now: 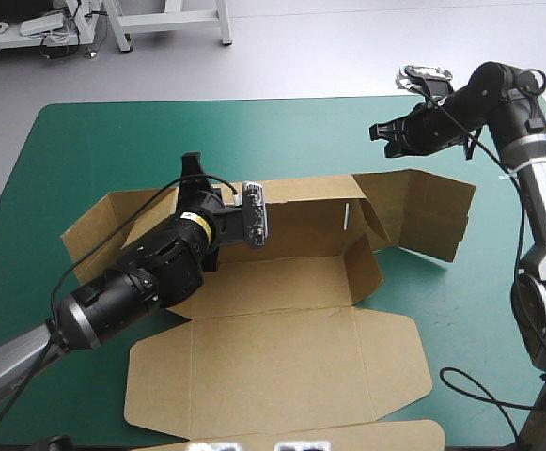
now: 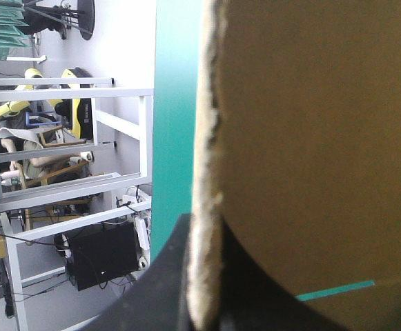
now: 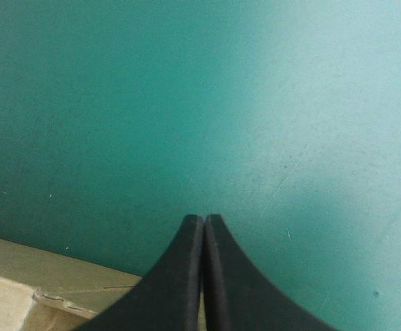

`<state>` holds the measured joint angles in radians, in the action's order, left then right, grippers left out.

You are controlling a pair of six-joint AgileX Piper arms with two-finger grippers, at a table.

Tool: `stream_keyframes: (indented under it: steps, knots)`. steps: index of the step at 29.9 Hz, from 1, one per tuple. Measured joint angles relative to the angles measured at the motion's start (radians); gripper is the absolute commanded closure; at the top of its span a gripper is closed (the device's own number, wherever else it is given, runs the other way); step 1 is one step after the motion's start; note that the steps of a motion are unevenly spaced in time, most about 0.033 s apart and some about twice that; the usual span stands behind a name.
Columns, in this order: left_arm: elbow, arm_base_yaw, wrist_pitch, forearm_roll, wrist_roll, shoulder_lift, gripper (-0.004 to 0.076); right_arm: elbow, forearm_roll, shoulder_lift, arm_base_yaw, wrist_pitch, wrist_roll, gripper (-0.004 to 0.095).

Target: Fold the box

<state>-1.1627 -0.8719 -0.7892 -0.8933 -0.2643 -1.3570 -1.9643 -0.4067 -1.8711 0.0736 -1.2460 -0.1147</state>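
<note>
The brown cardboard box [image 1: 273, 282] is lying mid-table on the teal-green cover [image 1: 85, 150], with its back wall standing and its lid lying flat toward the near edge. The left gripper [image 1: 194, 169] is pinching that wall's top edge, apparently near its left end. The right gripper [image 1: 382, 132] is hovering beyond the far right corner, fingers pressed together and empty. The walls are being raised, and the right end flaps are likely needing tucking next. No print or label is showing.
</note>
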Motion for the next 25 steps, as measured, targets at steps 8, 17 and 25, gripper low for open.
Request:
stream_keyframes:
  steps: [8,17,25]
  knots:
    - [0.104,-0.006,0.024,-0.096,0.107,0.000,0.0733,0.000,0.000,-0.025,0.000,0.006,0.000,0.0924]
    - [0.140,-0.008,0.052,-0.176,0.191,0.000,0.0733,0.000,0.000,-0.079,0.003,0.010,0.000,0.0924]
    - [0.142,-0.008,0.053,-0.181,0.208,0.000,0.0733,0.044,0.007,-0.079,0.046,0.011,-0.006,0.0925]
